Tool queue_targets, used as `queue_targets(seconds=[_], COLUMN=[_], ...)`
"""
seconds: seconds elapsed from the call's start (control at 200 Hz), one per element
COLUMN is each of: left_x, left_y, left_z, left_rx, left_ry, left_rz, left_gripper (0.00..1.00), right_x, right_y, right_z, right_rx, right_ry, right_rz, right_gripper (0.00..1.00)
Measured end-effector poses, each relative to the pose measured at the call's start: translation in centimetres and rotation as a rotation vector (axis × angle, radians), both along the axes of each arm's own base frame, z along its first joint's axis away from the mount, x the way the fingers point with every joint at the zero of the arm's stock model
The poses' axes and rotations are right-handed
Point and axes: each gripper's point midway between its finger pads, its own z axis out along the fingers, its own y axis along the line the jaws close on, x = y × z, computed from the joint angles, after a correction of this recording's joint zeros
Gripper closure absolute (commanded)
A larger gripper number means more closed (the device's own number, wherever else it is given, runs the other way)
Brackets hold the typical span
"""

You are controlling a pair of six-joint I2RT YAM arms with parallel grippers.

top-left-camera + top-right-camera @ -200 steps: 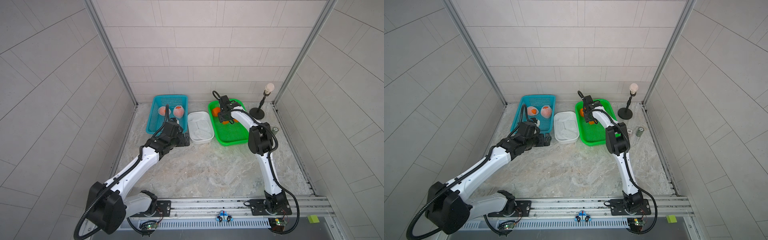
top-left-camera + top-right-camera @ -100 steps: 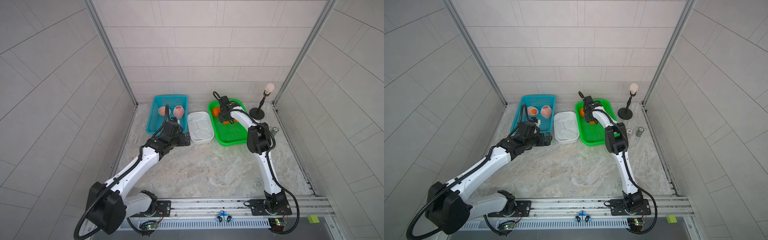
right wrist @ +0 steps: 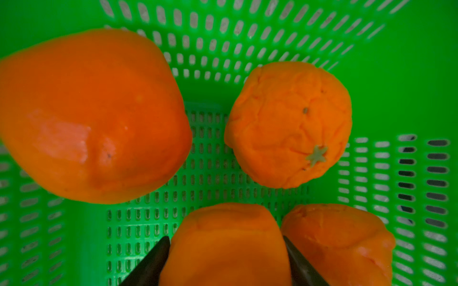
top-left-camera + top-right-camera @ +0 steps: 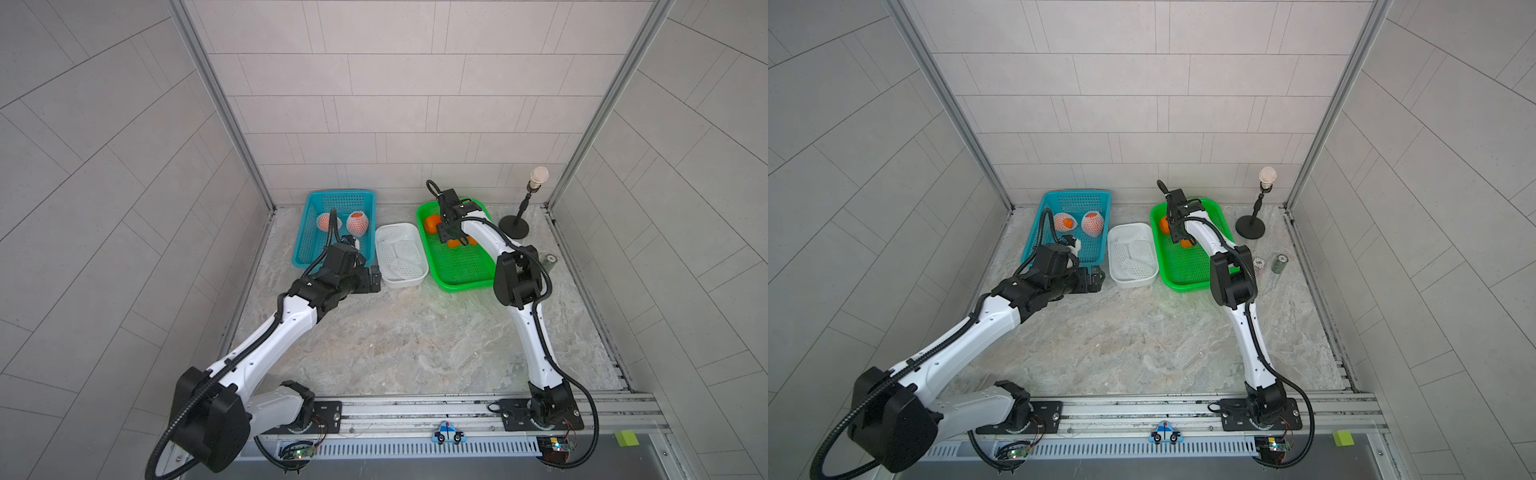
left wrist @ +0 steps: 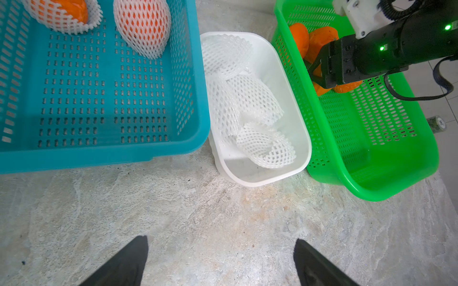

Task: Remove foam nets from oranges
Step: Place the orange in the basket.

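Two oranges still in foam nets (image 4: pixel 324 221) (image 4: pixel 357 222) lie at the far end of the blue basket (image 5: pixel 99 153); the left wrist view shows them too (image 5: pixel 57 14) (image 5: pixel 143 27). Several empty foam nets (image 5: pixel 247 104) fill the white tub (image 4: pixel 401 282). Bare oranges (image 3: pixel 91 116) (image 3: pixel 290 123) (image 3: pixel 339 240) sit in the far end of the green basket (image 4: pixel 457 286). My right gripper (image 3: pixel 225 238) (image 4: pixel 451 241) reaches down among them, and its fingers lie against both sides of one bare orange (image 3: pixel 225 260). Wide open and empty, my left gripper (image 5: pixel 220 239) (image 4: pixel 374 278) hovers over the stone floor just in front of the tub.
A black stand with a pale round top (image 4: pixel 515 226) is at the back right. Two small chip stacks (image 4: pixel 1280 262) (image 4: pixel 1258 266) stand right of the green basket. Tiled walls close in both sides and the back. The arms' mounting rail (image 4: pixel 415 409) runs along the front.
Both arms stay almost where they were. The right gripper remains over the far end of the green basket, and the left one remains beside the white tub.
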Motion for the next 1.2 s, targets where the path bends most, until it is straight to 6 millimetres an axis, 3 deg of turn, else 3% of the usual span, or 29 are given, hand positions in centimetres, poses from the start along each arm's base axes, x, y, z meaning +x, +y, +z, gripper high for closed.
queue_targets(seconds=[0.44, 0.57, 0.72, 0.816, 0.991, 1.076, 1.201], left_x=[-0.4, -0.4, -0.4, -0.5, 0.7, 1.5, 3.3], left_y=[0.2, 0.3, 0.7, 1.2, 2.1, 3.1, 4.9], left_z=[0.2, 0.2, 0.1, 0.0, 2.8, 4.1, 4.2], left_rx=[-0.012, -0.01, -0.005, 0.011, 0.032, 0.041, 0.059], left_ry=[-0.015, -0.017, -0.013, 0.013, -0.012, -0.037, -0.023], left_rz=[0.005, 0.01, 0.027, 0.045, 0.086, 0.121, 0.181], left_gripper=[0.02, 0.02, 0.04, 0.05, 0.04, 0.04, 0.04], right_x=[0.0, -0.3, -1.8, -3.6, -7.5, -9.9, -13.2], right_y=[-0.4, -0.2, 0.5, 1.0, 1.2, 1.0, 0.1], right_z=[0.1, 1.0, 4.8, 8.2, 13.9, 15.4, 16.8], right_rx=[-0.029, -0.03, -0.019, 0.001, 0.051, 0.069, 0.087], right_ry=[-0.005, -0.006, -0.052, -0.102, -0.225, -0.263, -0.304], right_rz=[-0.003, 0.007, 0.03, 0.044, 0.06, 0.071, 0.075], right_gripper=[0.26, 0.25, 0.22, 0.01, 0.0, 0.0, 0.0])
